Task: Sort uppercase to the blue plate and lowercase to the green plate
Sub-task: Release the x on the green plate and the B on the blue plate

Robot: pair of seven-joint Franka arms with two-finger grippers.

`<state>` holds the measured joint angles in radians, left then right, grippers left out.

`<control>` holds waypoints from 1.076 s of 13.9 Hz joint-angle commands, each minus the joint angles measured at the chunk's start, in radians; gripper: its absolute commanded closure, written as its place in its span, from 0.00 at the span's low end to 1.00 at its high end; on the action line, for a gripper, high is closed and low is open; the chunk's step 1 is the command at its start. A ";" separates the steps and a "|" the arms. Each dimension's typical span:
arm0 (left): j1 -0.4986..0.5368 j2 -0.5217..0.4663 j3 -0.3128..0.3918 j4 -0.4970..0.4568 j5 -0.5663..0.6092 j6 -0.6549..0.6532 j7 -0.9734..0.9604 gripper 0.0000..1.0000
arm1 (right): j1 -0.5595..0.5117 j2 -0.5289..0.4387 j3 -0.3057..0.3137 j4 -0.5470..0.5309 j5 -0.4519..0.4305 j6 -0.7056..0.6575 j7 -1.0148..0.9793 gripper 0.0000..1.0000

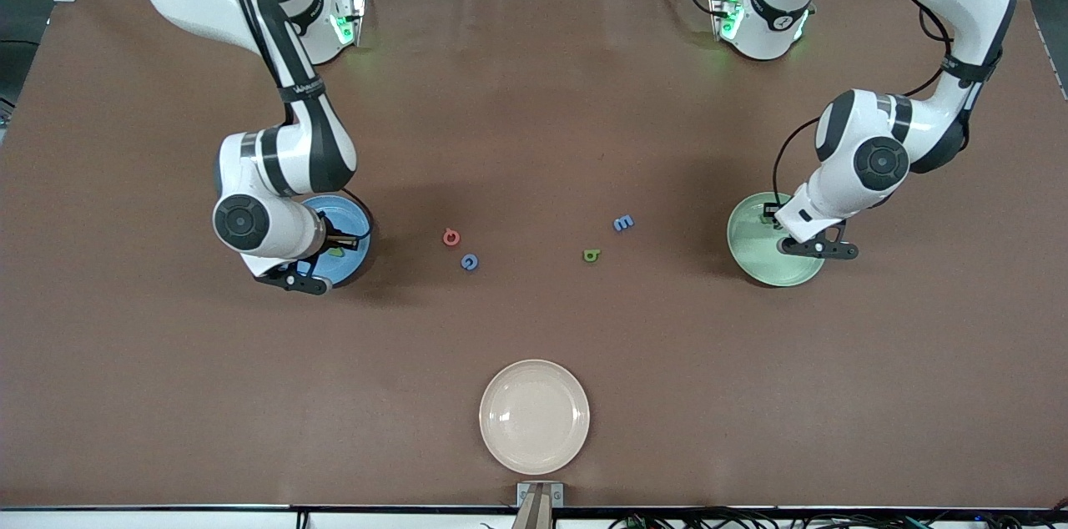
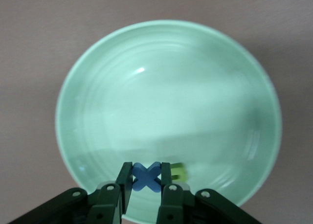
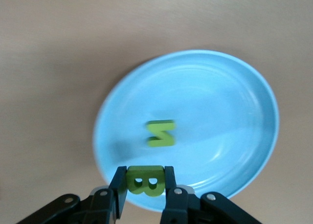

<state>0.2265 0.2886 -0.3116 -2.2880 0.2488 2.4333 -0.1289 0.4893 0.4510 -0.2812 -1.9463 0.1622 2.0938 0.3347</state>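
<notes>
My left gripper (image 2: 146, 172) is shut on a blue x (image 2: 145, 180) and hangs low over the green plate (image 2: 166, 87), (image 1: 751, 245). A green lowercase letter (image 2: 179, 171) lies in that plate next to the fingers. Over the blue plate (image 3: 210, 97), (image 1: 355, 216) my right gripper (image 3: 145, 174) is shut on a green B (image 3: 145, 181), and a green N (image 3: 161, 133) lies in the plate. On the table between the plates lie a red Q (image 1: 450, 237), a blue G (image 1: 470, 262), a green b (image 1: 591, 254) and a blue m (image 1: 623, 223).
A cream plate (image 1: 534, 416) sits near the table's front edge, nearer to the front camera than the loose letters. The brown tabletop (image 1: 534, 95) stretches between the two arm bases.
</notes>
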 commanded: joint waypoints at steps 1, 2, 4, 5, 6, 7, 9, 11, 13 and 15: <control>0.024 -0.012 -0.012 -0.034 0.056 0.024 0.028 0.83 | -0.021 -0.026 0.008 -0.100 -0.012 0.075 -0.029 0.98; 0.049 -0.002 -0.012 -0.044 0.093 0.045 0.028 0.83 | -0.021 -0.026 0.008 -0.135 -0.012 0.118 -0.029 0.98; 0.068 0.015 -0.012 -0.059 0.122 0.087 0.028 0.82 | -0.021 -0.025 0.010 -0.178 -0.012 0.172 -0.029 0.98; 0.070 0.024 -0.012 -0.064 0.122 0.095 0.028 0.82 | -0.021 -0.025 0.010 -0.192 -0.012 0.178 -0.029 0.98; 0.070 0.027 -0.012 -0.064 0.122 0.098 0.028 0.82 | -0.021 -0.025 0.010 -0.195 -0.010 0.173 -0.029 0.93; 0.070 0.029 -0.014 -0.064 0.122 0.101 0.026 0.82 | -0.023 -0.026 0.010 -0.194 -0.010 0.164 -0.029 0.77; 0.071 0.040 -0.015 -0.061 0.121 0.107 0.026 0.82 | -0.023 -0.031 0.008 -0.187 -0.009 0.147 -0.028 0.00; 0.070 0.043 -0.017 -0.061 0.121 0.116 0.023 0.82 | -0.025 -0.052 0.008 -0.165 -0.004 0.109 -0.022 0.00; 0.070 0.055 -0.015 -0.062 0.121 0.119 0.025 0.78 | -0.014 -0.061 0.014 -0.111 0.013 0.036 0.000 0.00; 0.070 0.054 -0.017 -0.061 0.121 0.121 0.029 0.27 | 0.027 -0.064 0.017 -0.088 0.065 0.017 0.056 0.00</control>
<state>0.2848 0.3428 -0.3188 -2.3445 0.3543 2.5367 -0.1114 0.4806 0.4126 -0.2713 -2.0417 0.1904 2.1336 0.3354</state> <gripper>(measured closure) 0.661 0.000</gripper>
